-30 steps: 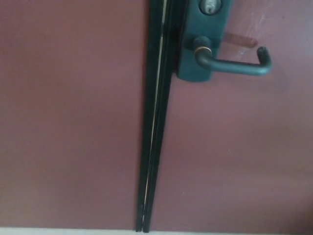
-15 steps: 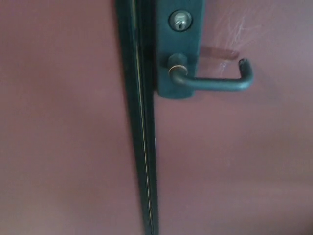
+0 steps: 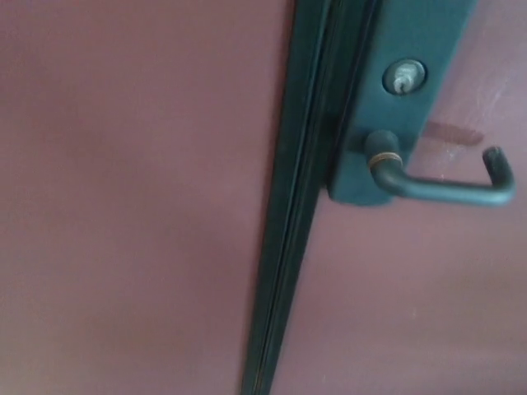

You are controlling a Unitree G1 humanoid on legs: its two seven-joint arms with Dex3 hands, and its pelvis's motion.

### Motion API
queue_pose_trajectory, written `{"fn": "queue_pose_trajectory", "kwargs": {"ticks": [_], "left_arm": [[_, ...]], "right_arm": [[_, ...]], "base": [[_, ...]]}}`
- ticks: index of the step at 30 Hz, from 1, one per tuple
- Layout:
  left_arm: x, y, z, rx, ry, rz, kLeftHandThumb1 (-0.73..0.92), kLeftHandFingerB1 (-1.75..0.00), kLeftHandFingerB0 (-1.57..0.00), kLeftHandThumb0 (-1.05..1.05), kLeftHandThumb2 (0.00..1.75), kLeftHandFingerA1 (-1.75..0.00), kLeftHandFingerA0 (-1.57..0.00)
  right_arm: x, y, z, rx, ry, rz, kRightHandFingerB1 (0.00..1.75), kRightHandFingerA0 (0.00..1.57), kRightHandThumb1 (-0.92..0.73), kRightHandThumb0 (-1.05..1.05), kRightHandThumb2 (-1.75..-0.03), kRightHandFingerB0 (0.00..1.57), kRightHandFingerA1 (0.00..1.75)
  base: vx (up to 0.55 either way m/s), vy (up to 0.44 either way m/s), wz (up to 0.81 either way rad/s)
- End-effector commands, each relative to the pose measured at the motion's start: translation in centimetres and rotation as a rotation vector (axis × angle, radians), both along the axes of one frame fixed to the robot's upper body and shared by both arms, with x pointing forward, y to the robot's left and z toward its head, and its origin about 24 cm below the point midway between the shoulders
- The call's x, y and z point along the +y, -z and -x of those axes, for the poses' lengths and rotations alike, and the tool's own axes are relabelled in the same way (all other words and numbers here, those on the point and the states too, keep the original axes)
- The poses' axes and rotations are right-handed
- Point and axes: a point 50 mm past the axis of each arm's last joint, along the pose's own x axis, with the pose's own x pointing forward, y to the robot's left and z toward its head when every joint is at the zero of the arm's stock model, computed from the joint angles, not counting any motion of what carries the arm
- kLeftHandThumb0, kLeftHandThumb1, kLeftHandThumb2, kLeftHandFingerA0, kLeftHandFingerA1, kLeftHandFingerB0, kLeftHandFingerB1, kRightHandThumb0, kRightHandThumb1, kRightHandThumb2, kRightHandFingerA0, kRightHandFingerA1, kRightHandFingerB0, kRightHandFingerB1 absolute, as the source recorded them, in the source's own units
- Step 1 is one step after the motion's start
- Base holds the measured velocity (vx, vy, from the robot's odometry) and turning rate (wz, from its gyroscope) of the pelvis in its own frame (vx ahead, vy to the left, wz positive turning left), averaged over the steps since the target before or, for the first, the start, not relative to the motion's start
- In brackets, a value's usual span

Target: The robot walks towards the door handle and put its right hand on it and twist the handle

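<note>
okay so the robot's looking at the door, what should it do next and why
Probably bring the right hand up into view and toward the door handle. Neither hand shows in the head view, and the lever sits level and untouched at the right of the picture, below the keyhole on the dark plate. Nothing is on it yet, so reaching comes before twisting.

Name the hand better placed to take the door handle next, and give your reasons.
Right, tentatively. Neither hand is in view, but the door handle sits on the robot's right, its lever running right from the backplate.
</note>
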Motion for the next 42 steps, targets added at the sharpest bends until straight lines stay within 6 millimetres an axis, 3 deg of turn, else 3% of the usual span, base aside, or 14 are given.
{"fn": "queue_pose_trajectory", "kwargs": {"ticks": [1,13,26,27,42], "left_arm": [[-0.1,0.0,-0.2,-0.006,0.009,0.017,0.51,-0.48,-0.38,-0.42,0.79,-0.61,-0.6],[-0.2,0.0,-0.2,0.002,0.028,0.018,0.51,-0.48,-0.38,-0.41,0.78,-0.61,-0.61],[-0.3,0.1,0.0,0.016,0.051,0.012,0.5,-0.48,-0.37,-0.39,0.79,-0.61,-0.59],[-0.3,0.1,0.1,0.015,0.044,0.022,0.62,-0.37,-0.44,-0.32,0.59,-0.51,-0.63],[-0.4,0.1,0.0,0.008,0.031,0.029,0.62,-0.37,-0.45,-0.32,0.58,-0.51,-0.63]], "right_arm": [[-0.2,-0.2,-0.4,-0.003,-0.019,0.003,0.44,0.69,-0.65,-0.13,-0.58,0.51,0.51],[0.0,-0.2,-1.1,0.004,-0.037,0.003,0.44,0.68,-0.64,-0.14,-0.58,0.51,0.51],[0.1,-0.3,-1.5,-0.017,-0.022,-0.023,0.44,0.69,-0.66,-0.14,-0.59,0.5,0.52],[0.1,-0.2,-1.5,-0.012,-0.025,-0.019,0.45,0.7,-0.66,-0.16,-0.58,0.53,0.52],[0.1,-0.1,-2.4,0.045,0.003,-0.042,0.42,0.66,-0.66,-0.16,-0.59,0.46,0.51]], "base": [[0.12,0.036,0.08],[0.12,-0.168,-0.01],[0.02,0.17,-0.04],[0.12,0.089,0.11],[-0.08,-0.042,0.03]]}}
